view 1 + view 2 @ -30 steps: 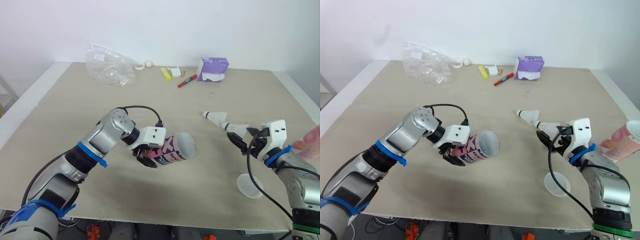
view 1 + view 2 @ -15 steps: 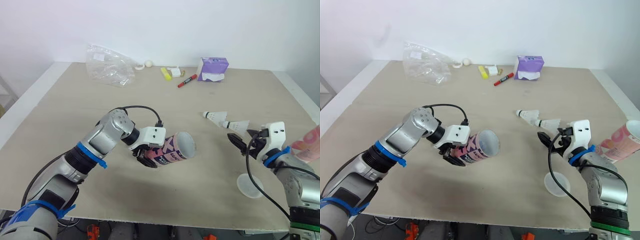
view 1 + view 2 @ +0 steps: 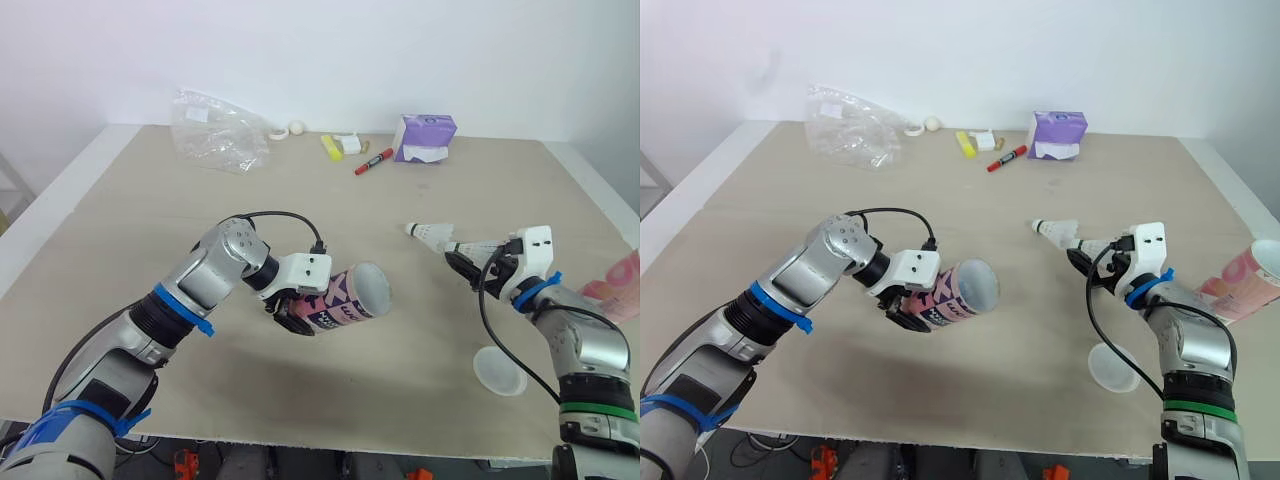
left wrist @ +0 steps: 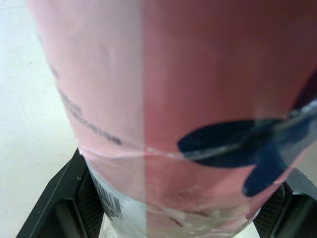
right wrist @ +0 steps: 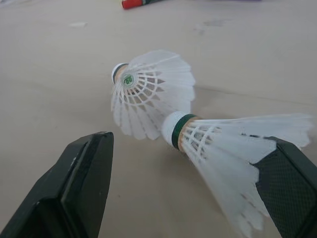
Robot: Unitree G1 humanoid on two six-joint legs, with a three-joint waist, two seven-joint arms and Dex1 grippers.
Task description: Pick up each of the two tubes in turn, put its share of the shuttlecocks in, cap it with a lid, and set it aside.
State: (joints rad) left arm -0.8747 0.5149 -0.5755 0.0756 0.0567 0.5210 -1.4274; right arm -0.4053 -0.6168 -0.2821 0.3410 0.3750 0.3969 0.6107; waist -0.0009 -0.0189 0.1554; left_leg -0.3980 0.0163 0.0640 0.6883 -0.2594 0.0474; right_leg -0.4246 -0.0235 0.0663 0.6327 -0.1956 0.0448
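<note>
Pink printed cardboard tube (image 3: 350,297): off the table, tipped sideways, clamped by left gripper (image 3: 290,312); mouth looks empty.
White feathered shuttlecocks (image 5: 148,94): two, right of tube, on table.
Right gripper (image 3: 466,265): spread around one shuttlecock (image 5: 233,144), not pinching.
Remaining: filling, capping, second tube.

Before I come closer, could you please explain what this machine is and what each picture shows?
It is a humanoid robot with two arms, each ending in two black jaws. Two pictures come from cameras on its head, looking down at a table; the other two from cameras on its wrists. The left jaws are shut on a pink tube, its open end toward the right arm. The right jaws stand open around one of two shuttlecocks lying on the table. A clear lid, a second tube, a plastic bag, a purple pack and a red marker also lie there.
</note>
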